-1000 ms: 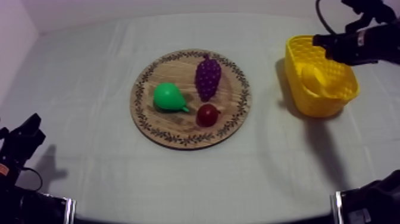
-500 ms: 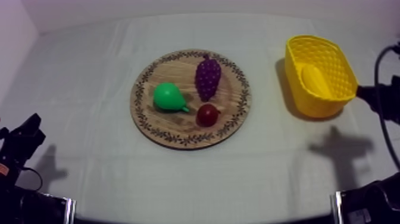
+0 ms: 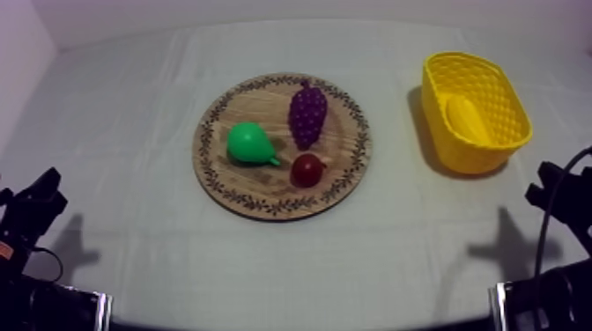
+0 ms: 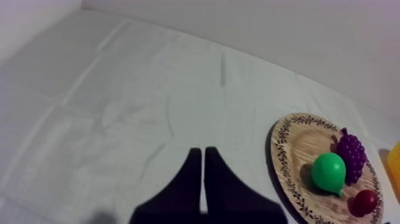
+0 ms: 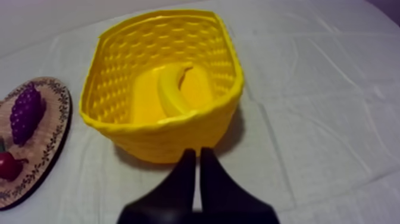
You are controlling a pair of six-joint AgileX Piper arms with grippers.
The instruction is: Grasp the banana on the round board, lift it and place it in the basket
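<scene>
- The curved yellow toy banana [image 5: 175, 89] lies on the floor of the yellow woven plastic basket [image 5: 172, 137], fully inside its walls. It is not on the round wooden board [image 3: 255, 110] with the patterned rim.
- Governing relation: in the right wrist view, the banana lies straight ahead of the right gripper [image 5: 197, 154], beyond the basket's near wall. Its long axis runs roughly away from the fingers, along the length of the basket.
- Nearer arm: the right. In the top view its gripper sits low at the right side, near the basket but apart from it. The left gripper [image 4: 201, 152] sits on the far side of the board, well apart from the basket.
- Right fingers: pressed together into a narrow wedge, gripping nothing and touching nothing.
- Left fingers: likewise pressed together and empty, above the bare grey-white cloth [image 4: 119, 89] beside the board.
- The board carries a green pear [image 3: 247, 143], a purple bunch of grapes [image 3: 307, 114] and a small red fruit [image 3: 307, 170]; neither gripper is near them.
- Judgement: the placement appears complete, and no further grasp is called for.
</scene>
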